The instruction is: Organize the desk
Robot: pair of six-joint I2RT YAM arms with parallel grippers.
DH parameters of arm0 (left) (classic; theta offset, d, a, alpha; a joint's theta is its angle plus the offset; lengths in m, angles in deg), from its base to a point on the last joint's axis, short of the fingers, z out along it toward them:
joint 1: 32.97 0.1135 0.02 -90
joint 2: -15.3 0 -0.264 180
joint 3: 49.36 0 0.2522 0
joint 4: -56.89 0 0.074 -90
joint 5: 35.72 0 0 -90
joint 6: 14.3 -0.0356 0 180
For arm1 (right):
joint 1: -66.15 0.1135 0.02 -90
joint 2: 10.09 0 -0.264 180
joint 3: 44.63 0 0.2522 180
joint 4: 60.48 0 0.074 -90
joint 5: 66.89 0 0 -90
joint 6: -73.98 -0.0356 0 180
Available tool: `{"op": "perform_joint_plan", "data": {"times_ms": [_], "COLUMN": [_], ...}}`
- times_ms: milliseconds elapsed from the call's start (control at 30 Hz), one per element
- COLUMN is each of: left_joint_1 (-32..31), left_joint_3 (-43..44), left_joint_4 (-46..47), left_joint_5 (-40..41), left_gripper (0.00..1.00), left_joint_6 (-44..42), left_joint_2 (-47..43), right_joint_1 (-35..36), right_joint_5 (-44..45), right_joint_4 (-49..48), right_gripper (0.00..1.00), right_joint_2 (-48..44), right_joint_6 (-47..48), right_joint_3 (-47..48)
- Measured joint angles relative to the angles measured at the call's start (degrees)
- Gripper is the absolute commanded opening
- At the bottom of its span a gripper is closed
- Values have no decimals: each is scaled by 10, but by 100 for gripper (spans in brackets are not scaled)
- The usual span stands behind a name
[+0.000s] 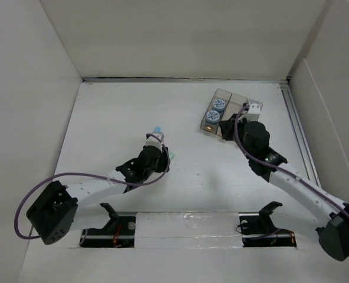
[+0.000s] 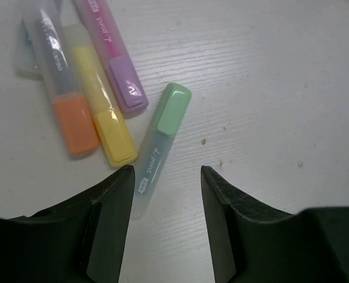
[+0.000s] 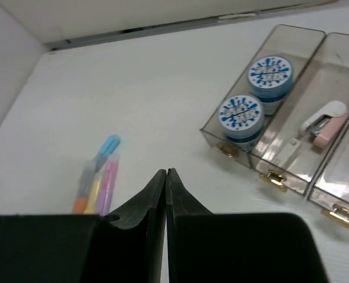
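Showed the white bench (image 1: 121,112) lying flat, walled by panels (image 1: 192,35). Bore a green highlighter (image 2: 163,127) between half-open, empty left jaws, other highlighters (image 2: 98,112) just beside; clear bin (image 3: 298,28) well apart. Found right jaws shut on nothing. Risked, by the look of it, an off-centre close skewing the green highlighter into its neighbours.

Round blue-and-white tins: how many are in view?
2, both in the left compartment of the translucent three-compartment bin: the far tin, and the near tin at its front end. None appears hidden.
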Motion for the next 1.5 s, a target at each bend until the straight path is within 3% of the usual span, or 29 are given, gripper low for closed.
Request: {"op": "perform_joint_plan", "data": {"times_ms": [100, 133, 233, 467, 767, 1133, 1233, 1400, 1500], "left_joint_1": [0, 0, 0, 0, -1, -17, -21, -33, -43], "left_joint_3": [0, 1, 8, 24, 23, 75, 84, 90, 97], "left_joint_4": [-17, -23, -37, -42, -40, -54, -56, -57, -61], "left_joint_5": [24, 31, 41, 35, 15, 43, 49, 57, 68], "left_gripper": [44, 44, 44, 36, 37, 41, 34, 2, 0], "left_joint_6": [13, 17, 21, 29, 32, 37, 38, 38, 42], "left_joint_2": [15, 20, 38, 73, 81, 170, 181, 189, 195], "right_joint_1": [35, 41, 48, 49, 49, 49, 49, 49, 49], "right_joint_5": [-5, -5, -3, 0, 4, 4, 4, 5, 6], "right_joint_4": [2, 4, 5, 5, 5, 4, 5, 5, 5], "right_gripper": [26, 37, 46, 48, 48, 49, 49, 49, 49], "right_joint_2": [-75, -96, -140, -175, -173, -173, -175, -184, -193], "right_joint_6": [3, 5, 8, 6, 4, 4, 4, 4, 4], "right_joint_3": [-37, -45, -61, -91, -97, -98, -98, -98, -98]}}
